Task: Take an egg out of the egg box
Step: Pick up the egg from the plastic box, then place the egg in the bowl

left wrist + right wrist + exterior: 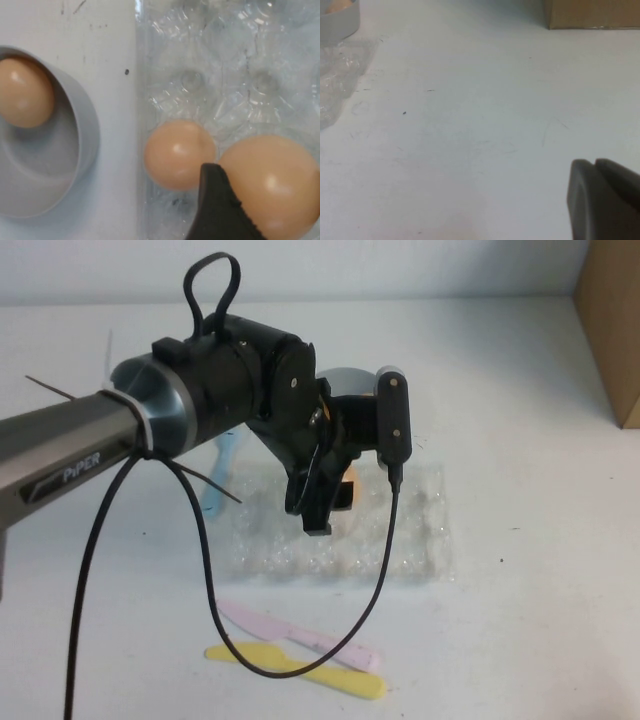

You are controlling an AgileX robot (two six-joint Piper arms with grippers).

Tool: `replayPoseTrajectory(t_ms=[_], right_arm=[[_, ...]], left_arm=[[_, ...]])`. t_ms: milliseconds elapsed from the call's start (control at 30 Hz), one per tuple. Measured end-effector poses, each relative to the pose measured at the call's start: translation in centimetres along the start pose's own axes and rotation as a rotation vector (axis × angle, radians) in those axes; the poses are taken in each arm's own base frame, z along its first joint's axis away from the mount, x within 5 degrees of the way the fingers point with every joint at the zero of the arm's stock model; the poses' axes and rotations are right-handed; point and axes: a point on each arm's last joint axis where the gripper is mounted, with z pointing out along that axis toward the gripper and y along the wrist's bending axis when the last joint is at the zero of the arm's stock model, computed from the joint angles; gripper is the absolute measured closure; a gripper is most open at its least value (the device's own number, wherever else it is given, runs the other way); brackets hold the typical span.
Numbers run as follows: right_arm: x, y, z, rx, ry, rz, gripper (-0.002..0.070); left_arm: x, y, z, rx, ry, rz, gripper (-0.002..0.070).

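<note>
The clear plastic egg box point(420, 530) lies mid-table and also shows in the left wrist view point(225, 65). My left gripper point(325, 502) hangs over the middle of its far half, shut on an orange-brown egg point(349, 487). In the left wrist view one black finger point(215, 210) presses against that large egg point(275, 185); the other finger is out of frame. A second egg point(177, 152) sits in a cup beside it. A third egg point(22, 92) lies in the round grey bowl point(82, 125). My right gripper point(594, 162) is shut and empty, low over bare table to the right of the box.
The grey bowl point(350, 380) stands just behind the egg box, partly hidden by my left arm. A blue utensil point(215, 485) lies left of the box. A pink knife point(300, 635) and a yellow knife point(310, 670) lie in front. A cardboard box point(610, 330) stands far right.
</note>
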Motion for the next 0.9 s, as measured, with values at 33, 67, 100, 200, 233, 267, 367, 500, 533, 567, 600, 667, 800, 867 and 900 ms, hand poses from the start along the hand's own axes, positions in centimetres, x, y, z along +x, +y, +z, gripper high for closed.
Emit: replayPoseTrajectory(t_ms=[33,67,100,200,233,267,367,500,533,567,600,667,800,867,900], right_arm=[[0.0,0.0,0.0,0.000,0.000,0.000,0.0694],[0.0,0.0,0.0,0.000,0.000,0.000,0.0694],[0.0,0.0,0.0,0.000,0.000,0.000,0.0694],[0.0,0.0,0.0,0.000,0.000,0.000,0.0694],[0.0,0.0,0.0,0.000,0.000,0.000,0.0694],[0.0,0.0,0.0,0.000,0.000,0.000,0.0694],[0.0,0.0,0.0,0.000,-0.002,0.000,0.0694],[0.0,0.0,0.0,0.000,-0.005,0.000,0.0694],[0.0,0.0,0.0,0.000,-0.005,0.000,0.0694],[0.0,0.0,0.0,0.000,-0.005,0.000,0.0694],[0.0,0.0,0.0,0.000,-0.005,0.000,0.0694],[0.0,0.0,0.0,0.000,-0.005,0.000,0.0694],[0.0,0.0,0.0,0.000,-0.005,0.000,0.0694],[0.0,0.0,0.0,0.000,-0.005,0.000,0.0694],[0.0,0.0,0.0,0.000,-0.005,0.000,0.0694]], left_arm=[[0.0,0.0,-0.3,-0.003,0.000,-0.004,0.0329],[-0.1,0.1,-0.7,-0.013,-0.004,-0.008,0.0329],[-0.2,0.1,-1.0,-0.020,-0.004,-0.005,0.0329],[-0.5,0.2,-1.7,-0.044,-0.020,-0.010,0.0330],[-0.5,0.3,-1.8,-0.060,-0.025,-0.017,0.0330],[-0.6,0.5,-1.9,-0.081,-0.040,-0.035,0.0330],[-0.8,1.6,-2.0,-0.173,-0.105,-0.110,0.0330],[-0.4,3.8,-1.8,-0.326,-0.222,-0.261,0.0333],[-0.1,4.4,-1.6,-0.356,-0.242,-0.290,0.0333],[0.2,4.9,-1.2,-0.384,-0.262,-0.321,0.0333],[0.6,5.3,-0.7,-0.404,-0.276,-0.347,0.0333],[1.4,5.8,0.7,-0.420,-0.282,-0.387,0.0333],[2.7,6.1,3.3,-0.420,-0.267,-0.427,0.0333],[3.0,6.1,4.2,-0.421,-0.264,-0.434,0.0334],[3.1,6.2,4.6,-0.423,-0.270,-0.446,0.0335]])
